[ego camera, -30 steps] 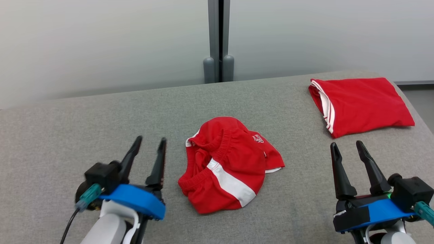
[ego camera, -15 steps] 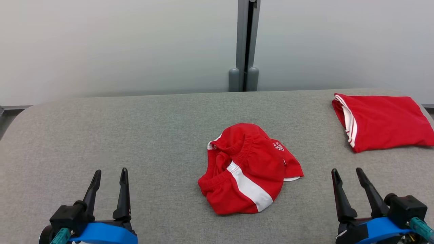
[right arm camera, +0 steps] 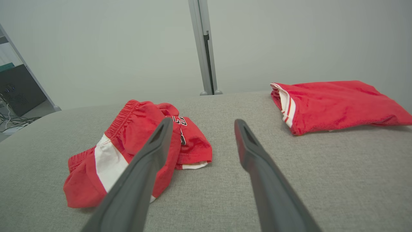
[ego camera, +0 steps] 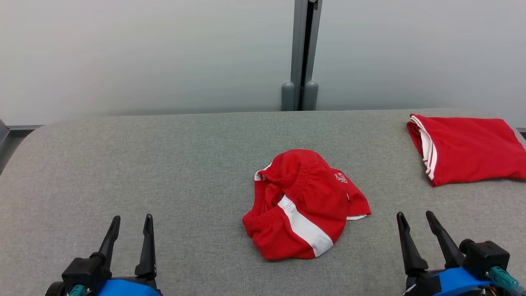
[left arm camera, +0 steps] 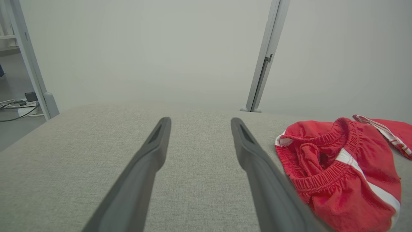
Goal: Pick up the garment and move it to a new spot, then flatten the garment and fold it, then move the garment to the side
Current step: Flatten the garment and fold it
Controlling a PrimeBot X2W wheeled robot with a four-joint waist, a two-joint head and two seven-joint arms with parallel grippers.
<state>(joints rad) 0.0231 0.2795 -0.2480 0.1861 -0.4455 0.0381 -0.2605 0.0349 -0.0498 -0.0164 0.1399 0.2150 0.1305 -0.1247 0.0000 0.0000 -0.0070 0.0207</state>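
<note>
Head view: bunched garment (ego camera: pixel 306 205), waistband (ego camera: pixel 296 177) leftward, stripe (ego camera: pixel 306 230) diagonal; left gripper (ego camera: pixel 132 218), right gripper (ego camera: pixel 414 214) agape.

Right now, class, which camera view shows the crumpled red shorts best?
The head view: the crumpled shorts lie whole and unobstructed. The left wrist view crops their lower edge; in the right wrist view a finger crosses them.

A crumpled red garment (ego camera: pixel 306 205) is lying at the middle of the grey table (ego camera: pixel 123 164), and a folded red garment (ego camera: pixel 468 150) is sitting far right. The left gripper (ego camera: pixel 132 218) and right gripper (ego camera: pixel 414 214) are flanking the crumpled one, each holding its 2 fingers apart.
</note>
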